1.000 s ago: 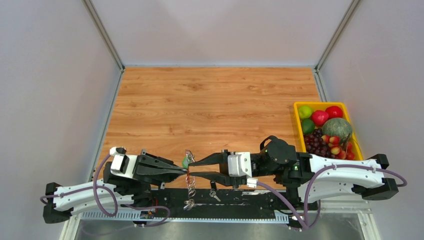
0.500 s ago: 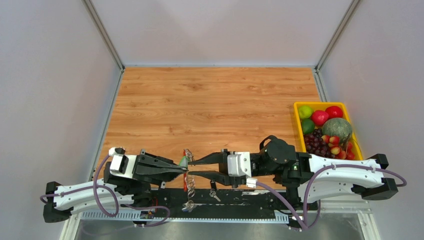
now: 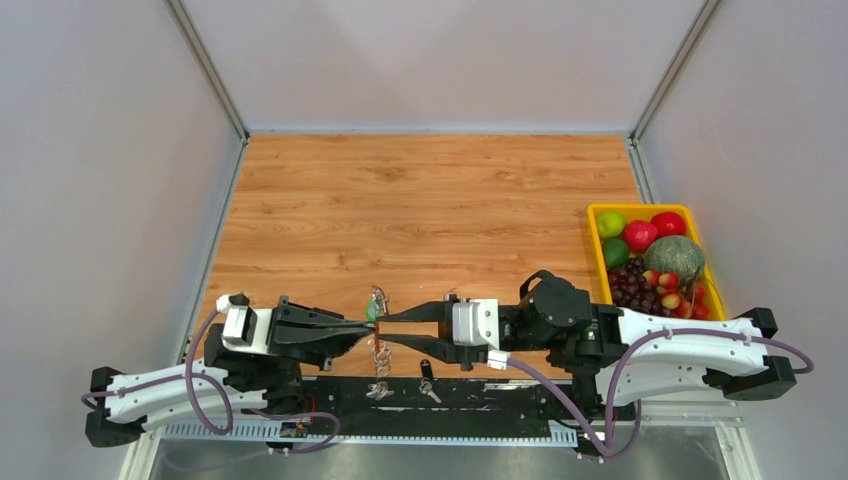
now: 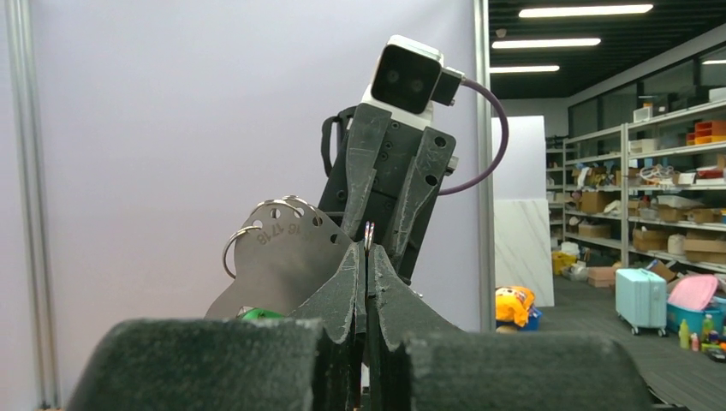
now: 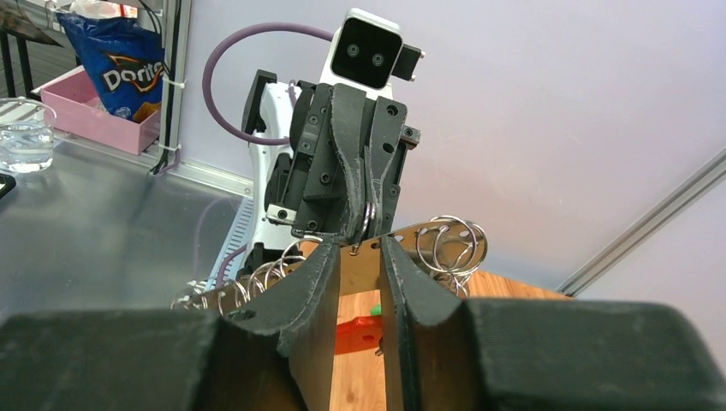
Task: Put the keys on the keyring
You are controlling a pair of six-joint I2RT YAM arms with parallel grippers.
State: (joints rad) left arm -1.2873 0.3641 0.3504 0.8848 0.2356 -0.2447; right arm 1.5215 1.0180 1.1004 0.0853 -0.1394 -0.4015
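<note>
Two grippers meet nose to nose over the near edge of the table, w/ the keyring (image 3: pixel 378 322) hanging btwn them. Left gripper (image 3: pixel 362 326) is clamped fully shut on a thin wire ring of it. Right gripper (image 3: pixel 388 331) has its jaws part-way apart, the red loop (image 5: pixel 355 330) showing through the gap, not clearly gripping anything. Row of separate rings sits along its flat metal plate. One loose key (image 3: pixel 427 386) lies on the black base rail (image 3: pixel 470 398), apart from both sets of fingers.

Keyring looks light but stiff & slippery: bare metal plate, rings prob. twist in a pinch. Best hold is the stiff red loop, not the rings.

Vs. a second ago: both grippers sit a bit farther from the bases, keyring shifted w/ them, right jaws narrower.
</note>
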